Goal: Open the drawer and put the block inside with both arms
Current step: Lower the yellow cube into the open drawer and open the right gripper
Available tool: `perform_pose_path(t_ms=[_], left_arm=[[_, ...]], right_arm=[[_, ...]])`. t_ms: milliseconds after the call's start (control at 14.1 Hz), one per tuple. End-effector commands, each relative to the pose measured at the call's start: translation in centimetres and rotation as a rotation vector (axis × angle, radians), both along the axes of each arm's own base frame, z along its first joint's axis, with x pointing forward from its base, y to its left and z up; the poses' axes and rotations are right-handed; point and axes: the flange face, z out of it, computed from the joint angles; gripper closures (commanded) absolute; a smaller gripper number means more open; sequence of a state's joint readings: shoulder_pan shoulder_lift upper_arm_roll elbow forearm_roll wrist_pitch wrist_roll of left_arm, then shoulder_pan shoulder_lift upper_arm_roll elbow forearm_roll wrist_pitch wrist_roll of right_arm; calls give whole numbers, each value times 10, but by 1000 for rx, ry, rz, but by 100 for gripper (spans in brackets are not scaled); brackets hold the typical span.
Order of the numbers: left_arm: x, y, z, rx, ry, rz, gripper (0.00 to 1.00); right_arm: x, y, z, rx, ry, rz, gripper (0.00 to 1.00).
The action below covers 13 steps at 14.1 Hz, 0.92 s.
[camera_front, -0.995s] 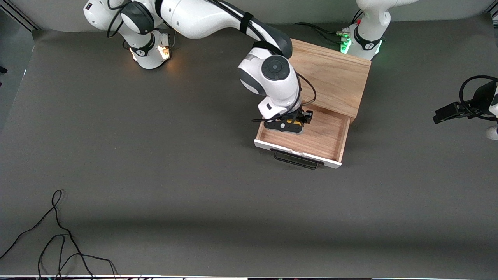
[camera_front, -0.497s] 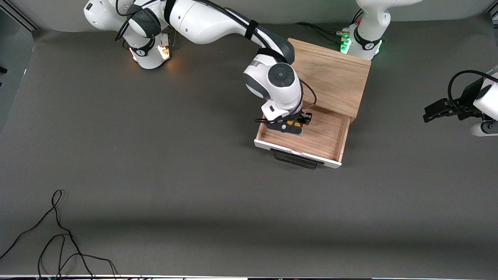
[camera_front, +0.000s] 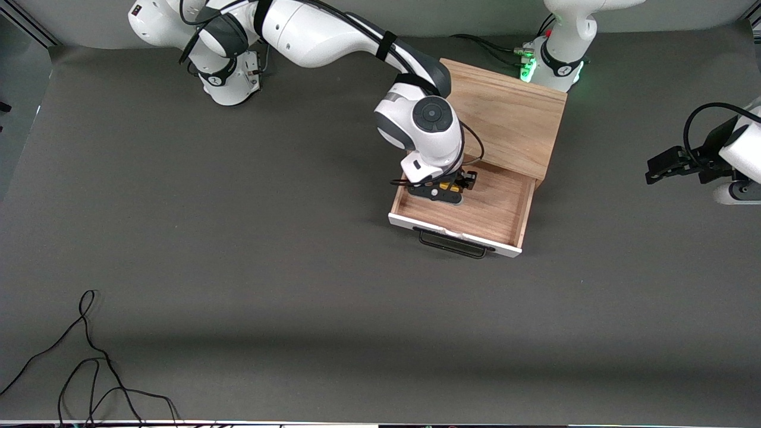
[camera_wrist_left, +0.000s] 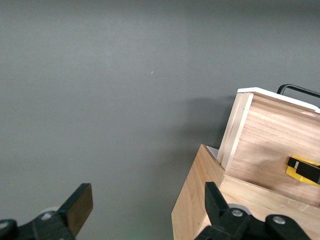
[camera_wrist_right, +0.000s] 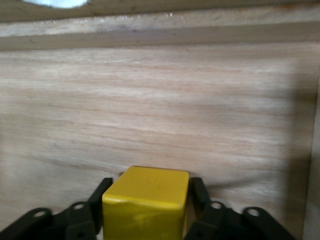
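Block (camera_wrist_right: 146,197) is sitting loose between the fingers of our right pincer (camera_front: 447,189), low inside the open drawer (camera_front: 499,211). Our left pincer (camera_front: 669,165) is waiting with fingers apart over the counter (camera_front: 238,238) at the left arm's end.

From my station I saw the block (camera_wrist_right: 146,200) as bright yellow, loose between the black fingers (camera_wrist_right: 98,197) of the right gripper (camera_front: 443,189). The drawer (camera_front: 502,208) showed warm oak grain inside, a white front panel and a black bar handle (camera_front: 452,244). The cabinet (camera_front: 508,116) top was the same light wood. The table (camera_front: 238,238) was plain dark grey. Both arms were white with dark grey joints; the left gripper (camera_wrist_left: 145,215) was black.
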State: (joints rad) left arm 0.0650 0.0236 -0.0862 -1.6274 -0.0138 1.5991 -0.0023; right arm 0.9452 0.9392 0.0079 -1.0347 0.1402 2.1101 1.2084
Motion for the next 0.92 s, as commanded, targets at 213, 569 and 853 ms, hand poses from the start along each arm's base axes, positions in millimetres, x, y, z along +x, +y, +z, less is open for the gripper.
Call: perform_pose_path(t_ms=[213, 569, 853], left_arm=[[-11, -10, 4, 32, 2, -42, 0], [-12, -6, 3, 45, 9, -84, 0], [-12, -5, 4, 47, 12, -83, 0]], right_arm=[[-2, 3, 22, 6, -35, -5, 0], [12, -24, 107, 4, -37, -18, 0], [49, -103, 207, -19, -22, -42, 0]])
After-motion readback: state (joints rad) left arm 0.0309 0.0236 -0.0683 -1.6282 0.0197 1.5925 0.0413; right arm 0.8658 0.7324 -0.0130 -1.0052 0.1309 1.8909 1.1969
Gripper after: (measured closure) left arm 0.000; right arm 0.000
